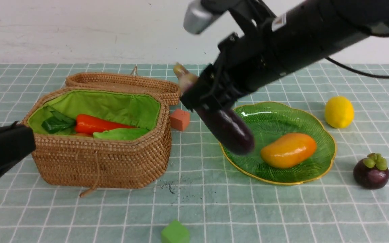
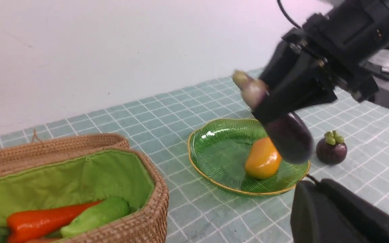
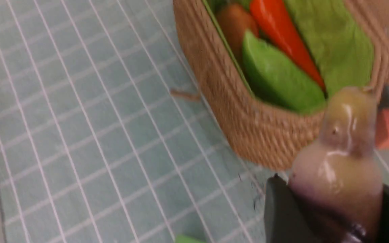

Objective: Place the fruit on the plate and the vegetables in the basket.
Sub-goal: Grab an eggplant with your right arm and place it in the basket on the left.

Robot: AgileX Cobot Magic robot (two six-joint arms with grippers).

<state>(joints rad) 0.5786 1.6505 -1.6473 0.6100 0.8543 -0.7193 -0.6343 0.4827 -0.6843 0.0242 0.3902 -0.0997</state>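
Right gripper was seen clamped partway shut on eggplant, held tilted in air between basket and plate; eggplant's middle was hidden by fingers. Left gripper was seen only as dark blur, closed. Potato was partly hidden behind gourd, beside carrot, in basket. Mango was noted on plate; lemon and mangosteen on tablecloth right of it. Green cube was cut off by frame edge.
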